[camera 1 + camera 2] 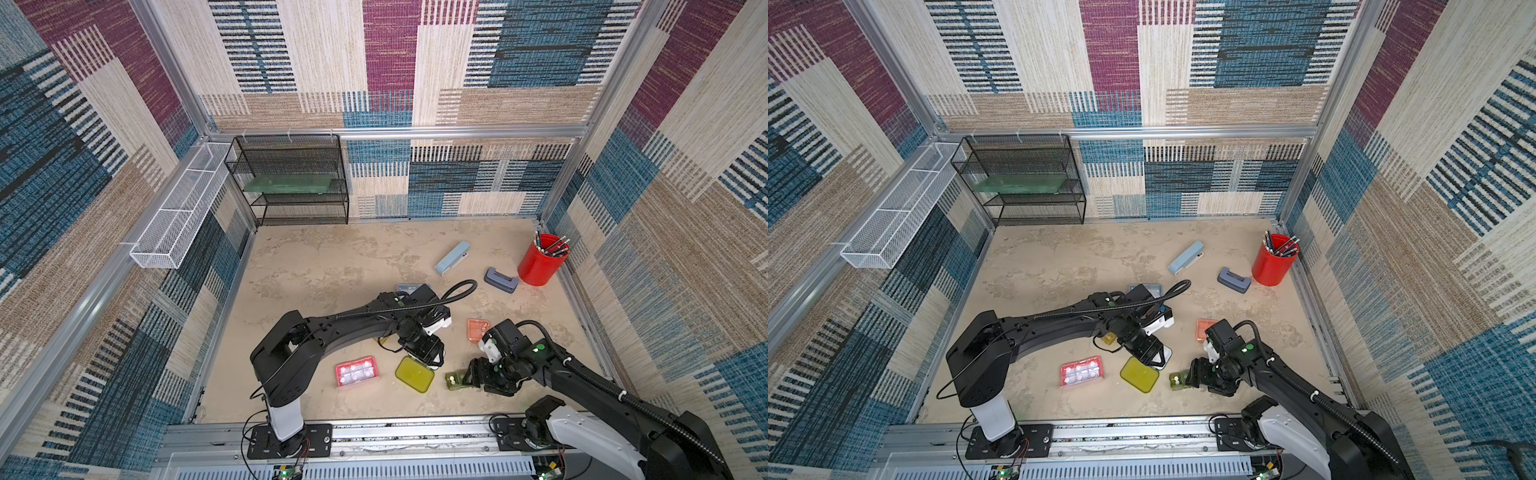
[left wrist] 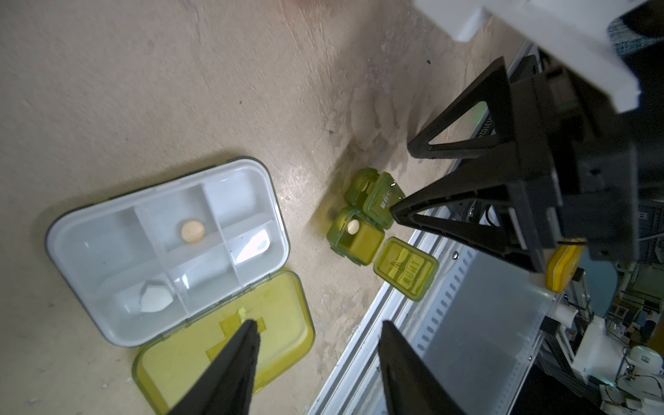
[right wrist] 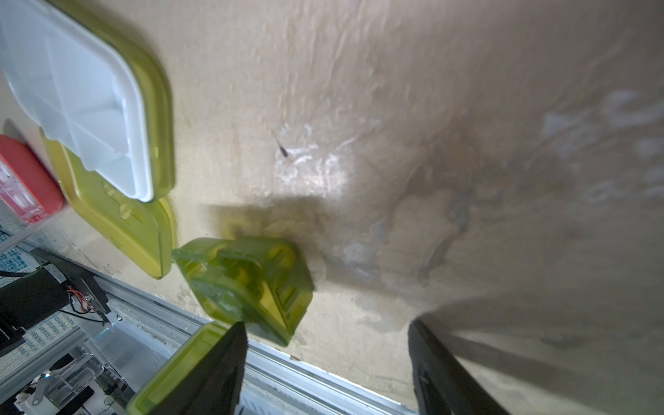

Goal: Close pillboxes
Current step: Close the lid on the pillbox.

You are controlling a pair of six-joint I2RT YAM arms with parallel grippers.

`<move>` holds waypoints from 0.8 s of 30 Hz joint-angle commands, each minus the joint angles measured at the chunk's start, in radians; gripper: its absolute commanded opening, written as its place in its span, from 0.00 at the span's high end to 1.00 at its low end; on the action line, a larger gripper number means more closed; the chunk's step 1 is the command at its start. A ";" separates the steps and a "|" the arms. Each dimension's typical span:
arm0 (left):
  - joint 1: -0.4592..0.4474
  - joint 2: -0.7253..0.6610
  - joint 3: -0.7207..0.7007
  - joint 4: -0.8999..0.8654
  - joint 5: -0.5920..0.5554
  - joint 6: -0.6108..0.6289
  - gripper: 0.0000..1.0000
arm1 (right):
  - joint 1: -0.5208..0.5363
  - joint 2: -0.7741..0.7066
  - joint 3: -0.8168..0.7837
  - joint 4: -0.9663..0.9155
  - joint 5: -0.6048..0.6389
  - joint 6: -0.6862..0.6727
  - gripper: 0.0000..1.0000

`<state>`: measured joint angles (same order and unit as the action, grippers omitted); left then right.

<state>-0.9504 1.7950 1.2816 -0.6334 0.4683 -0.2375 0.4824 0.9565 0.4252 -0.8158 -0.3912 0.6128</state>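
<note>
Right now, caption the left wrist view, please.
Left gripper open over the open yellow-green pillbox; right gripper at the small green pillbox.

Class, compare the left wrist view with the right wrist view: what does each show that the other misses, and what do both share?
Only left wrist: the round tan pill in the white tray, and a pale pill in the small green pillbox. Only right wrist: the pink pillbox. Both: the open yellow-green pillbox and the small green pillbox.
</note>
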 commanded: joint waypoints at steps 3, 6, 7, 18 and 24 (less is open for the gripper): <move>-0.002 0.007 0.007 0.004 -0.011 -0.012 0.43 | -0.011 0.018 -0.008 0.018 0.011 -0.031 0.27; -0.004 0.010 0.007 0.003 -0.012 -0.014 0.43 | -0.014 0.026 -0.008 0.020 0.007 -0.037 0.27; -0.004 0.011 0.010 0.003 -0.011 -0.014 0.43 | -0.015 0.027 -0.008 0.020 0.008 -0.039 0.27; -0.005 0.035 0.042 -0.003 -0.007 -0.006 0.43 | -0.031 0.070 0.038 0.035 0.010 -0.053 0.27; -0.004 0.038 0.045 -0.016 -0.009 0.009 0.43 | -0.034 0.105 0.038 0.055 0.008 -0.050 0.27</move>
<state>-0.9558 1.8305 1.3197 -0.6353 0.4515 -0.2401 0.4488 1.0454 0.4648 -0.7971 -0.4103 0.5743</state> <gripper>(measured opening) 0.572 0.735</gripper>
